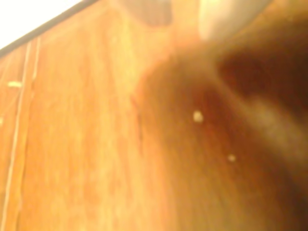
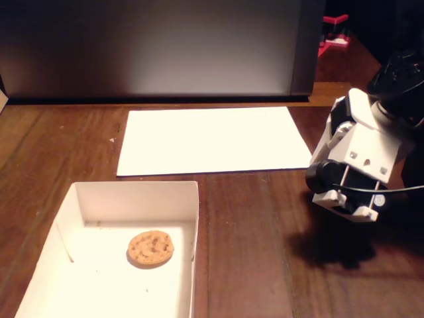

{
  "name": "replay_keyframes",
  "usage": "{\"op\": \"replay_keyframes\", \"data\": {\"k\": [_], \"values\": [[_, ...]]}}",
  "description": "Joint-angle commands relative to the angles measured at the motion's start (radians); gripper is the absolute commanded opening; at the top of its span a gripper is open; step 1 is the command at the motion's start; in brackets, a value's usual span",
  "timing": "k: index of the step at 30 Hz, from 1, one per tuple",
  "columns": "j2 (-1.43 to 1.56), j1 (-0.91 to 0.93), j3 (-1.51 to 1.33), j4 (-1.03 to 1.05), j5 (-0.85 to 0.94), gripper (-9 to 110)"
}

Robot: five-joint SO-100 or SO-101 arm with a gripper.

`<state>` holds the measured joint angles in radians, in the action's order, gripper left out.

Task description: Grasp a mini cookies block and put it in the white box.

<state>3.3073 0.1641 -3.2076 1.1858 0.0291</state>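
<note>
Fixed view: the white box (image 2: pixel 79 199) sits at lower left on the wooden table (image 2: pixel 252 225); one mini cookie (image 2: pixel 150 248) lies flat on its floor, near the right wall, clear of all walls. A flat white paper sheet (image 2: pixel 212 139) lies beyond the box, apart from it. The arm's white wrist housing (image 2: pixel 358 159) hangs well to the right of the box, above its own shadow; the gripper's fingertips are not visible here. Wrist view: blurred wood grain, two pale crumbs (image 1: pixel 198 116), and out-of-focus pale gripper fingers (image 1: pixel 226 19) at the top edge. Cannot tell whether the jaws are apart or together.
</note>
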Motion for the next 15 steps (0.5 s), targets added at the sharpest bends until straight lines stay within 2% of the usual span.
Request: {"op": "replay_keyframes", "data": {"k": [1, 15], "values": [[0.071, 0.005, 0.017, 0.009, -0.012, 0], [0.071, -0.002, 0.017, 0.008, 0.032, 0]]}}
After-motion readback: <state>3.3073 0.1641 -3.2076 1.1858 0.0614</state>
